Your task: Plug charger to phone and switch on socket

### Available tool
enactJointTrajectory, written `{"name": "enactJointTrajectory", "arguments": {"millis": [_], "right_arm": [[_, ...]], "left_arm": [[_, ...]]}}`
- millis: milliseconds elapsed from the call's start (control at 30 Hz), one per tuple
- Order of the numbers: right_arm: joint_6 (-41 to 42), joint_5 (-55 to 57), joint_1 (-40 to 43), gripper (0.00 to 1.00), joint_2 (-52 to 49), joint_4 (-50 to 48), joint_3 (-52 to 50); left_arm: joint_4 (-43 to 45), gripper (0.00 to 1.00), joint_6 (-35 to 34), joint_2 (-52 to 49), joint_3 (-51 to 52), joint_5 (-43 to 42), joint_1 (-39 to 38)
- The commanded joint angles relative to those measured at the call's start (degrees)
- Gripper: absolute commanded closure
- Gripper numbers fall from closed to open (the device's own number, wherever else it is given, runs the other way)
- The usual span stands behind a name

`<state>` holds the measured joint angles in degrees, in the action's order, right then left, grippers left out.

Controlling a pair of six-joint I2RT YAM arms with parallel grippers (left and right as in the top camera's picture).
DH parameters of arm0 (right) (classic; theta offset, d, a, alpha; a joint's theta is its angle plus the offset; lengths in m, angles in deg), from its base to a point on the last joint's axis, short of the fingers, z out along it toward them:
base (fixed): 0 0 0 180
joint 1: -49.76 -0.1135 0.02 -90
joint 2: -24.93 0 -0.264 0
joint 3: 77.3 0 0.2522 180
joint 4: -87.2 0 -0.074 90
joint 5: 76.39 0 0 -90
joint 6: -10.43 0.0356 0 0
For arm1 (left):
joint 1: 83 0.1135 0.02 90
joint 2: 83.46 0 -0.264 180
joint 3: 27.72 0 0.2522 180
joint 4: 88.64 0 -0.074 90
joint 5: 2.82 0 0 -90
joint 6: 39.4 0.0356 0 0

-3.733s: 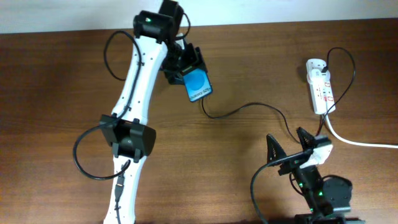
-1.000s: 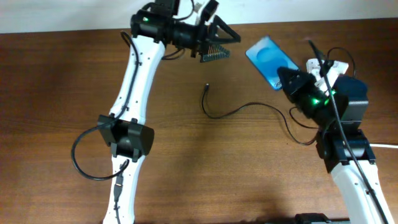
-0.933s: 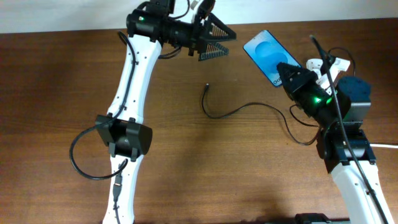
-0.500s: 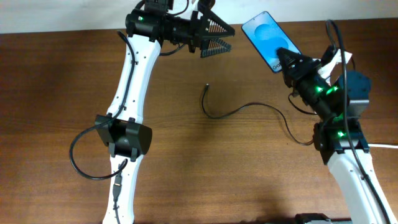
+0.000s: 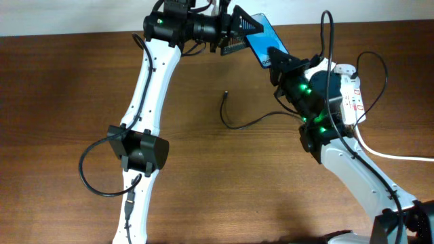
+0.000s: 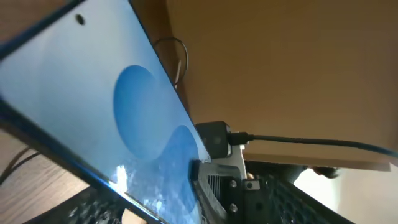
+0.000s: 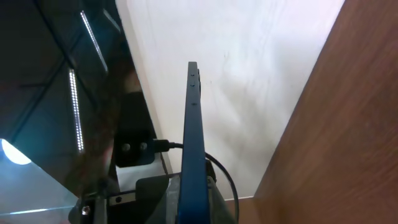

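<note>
The phone (image 5: 260,38), blue screen lit, is held tilted in the air above the table's far edge. My right gripper (image 5: 275,59) is shut on its lower end; the right wrist view shows the phone (image 7: 193,130) edge-on, pinched by that gripper (image 7: 196,190). My left gripper (image 5: 251,32) has a finger on each side of the phone's upper end. In the left wrist view the phone (image 6: 112,112) sits between the jaws, and they are still too wide apart to press on it. The charger (image 5: 261,119) lies loose on the table, its plug tip (image 5: 224,95) free. The socket (image 5: 350,91) lies at the right.
A thick white cord (image 5: 390,155) runs from the socket off the right edge. The left arm's white links (image 5: 146,102) cross the table's left half. A pale wall (image 5: 68,17) borders the far edge.
My right arm has swung the phone left and up, into the left gripper's jaws. The left jaws are still open, now around the phone's upper end. The charger has not moved.
</note>
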<state>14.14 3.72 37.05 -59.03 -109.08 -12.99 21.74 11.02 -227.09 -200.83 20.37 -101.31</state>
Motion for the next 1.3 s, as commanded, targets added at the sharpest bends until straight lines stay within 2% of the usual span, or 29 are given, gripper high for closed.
{"name": "enactJointTrajectory", "arguments": {"millis": [0, 67, 167, 333, 433, 567, 700, 733, 900, 967, 1067, 1133, 1167, 1267], "right_arm": [[2.82, 4.63, -2.14, 0.96, 0.0, -1.09, 0.92], [2.86, 5.03, -2.67, 0.96, 0.0, -1.09, 0.92], [7.34, 4.74, -2.71, 0.96, -0.04, -1.05, 0.92], [9.27, 4.59, -4.22, 0.96, -0.07, -1.31, 0.92], [9.25, 4.0, -4.22, 0.96, -0.07, -3.04, 0.92], [9.22, 3.93, -5.46, 0.96, -0.07, -3.17, 0.92], [9.22, 3.96, -5.44, 0.96, -0.07, -2.73, 0.92], [9.22, 3.91, -5.46, 0.96, -0.07, -2.73, 0.92], [9.22, 3.93, -5.44, 0.96, -0.07, -2.1, 0.9], [9.22, 3.93, -5.44, 0.95, -0.07, -2.1, 0.9], [9.18, 3.93, -5.44, 0.85, -0.07, -1.84, 0.9], [9.2, 4.09, -5.44, 0.68, -0.07, -1.7, 0.9], [9.2, 4.13, -5.38, 0.55, -0.07, -1.7, 0.9], [9.16, 4.13, -5.29, 0.27, -0.04, -1.73, 0.9]], "left_arm": [[1.4, 0.32, -2.69, 0.92, -1.09, 2.21, -0.44], [1.4, 0.38, -2.91, 0.92, -1.09, 2.43, -0.46], [1.4, 0.46, -2.91, 0.92, -1.09, 2.91, -0.46], [1.4, 0.48, -2.86, 0.92, -1.09, 4.42, -1.18], [1.38, 0.56, -2.86, 0.92, -1.09, 6.71, -1.57], [1.38, 0.57, -2.89, 0.92, -1.09, 8.63, -1.57], [1.38, 0.65, -2.91, 0.92, -1.09, 8.85, -1.57], [1.36, 0.68, -2.91, 0.92, -1.09, 9.25, -1.57], [1.38, 0.98, -3.37, 0.92, -1.09, 11.17, -1.57], [1.38, 1.0, -4.81, 0.92, -1.09, 11.15, -1.57], [1.38, 1.0, -6.95, 0.92, -1.09, 11.15, -1.55], [1.38, 1.0, -7.13, 0.92, -1.09, 11.13, -1.29], [1.36, 1.0, -7.1, 0.92, -1.09, 11.04, -0.66], [1.11, 1.0, -5.46, 0.92, -1.09, 8.57, 2.8]]}}
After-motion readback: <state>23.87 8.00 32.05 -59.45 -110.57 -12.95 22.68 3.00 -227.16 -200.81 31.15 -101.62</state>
